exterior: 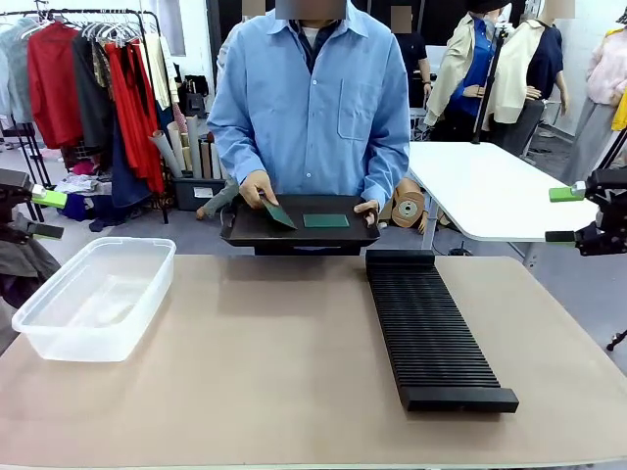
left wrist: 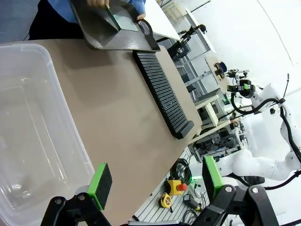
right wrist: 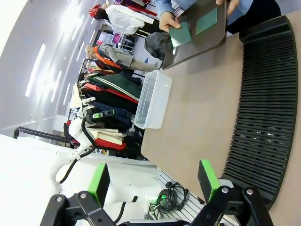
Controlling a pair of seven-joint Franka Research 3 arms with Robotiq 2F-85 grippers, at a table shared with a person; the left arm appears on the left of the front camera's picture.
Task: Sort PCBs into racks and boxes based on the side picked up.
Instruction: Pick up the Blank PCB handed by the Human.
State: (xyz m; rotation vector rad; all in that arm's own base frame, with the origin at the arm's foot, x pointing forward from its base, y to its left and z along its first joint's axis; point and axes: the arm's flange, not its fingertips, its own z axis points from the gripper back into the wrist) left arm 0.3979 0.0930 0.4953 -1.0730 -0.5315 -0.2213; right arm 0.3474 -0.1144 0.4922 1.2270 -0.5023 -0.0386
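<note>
My left gripper [exterior: 44, 213] and right gripper [exterior: 563, 215] hung with jaws spread and empty, well apart from the tray [exterior: 245, 233]. There one PCB [exterior: 325, 221] lay flat and the person's hand [exterior: 257, 186] tilted another PCB [exterior: 277, 212] up. A thin board offered edge-on might have slipped from my pads, or I might have nipped the person's fingers. The front view showed the box [exterior: 93, 294] near-left of the tray and the rack [exterior: 431, 333] just before it, while my wrist views showed the full gap between my pads.

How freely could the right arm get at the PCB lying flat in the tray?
Probably yes. The right gripper is open beside the table, the flat PCB lies uncovered in the tray, and the rack sits low. The person's hand on the tray rim is close, though.
</note>
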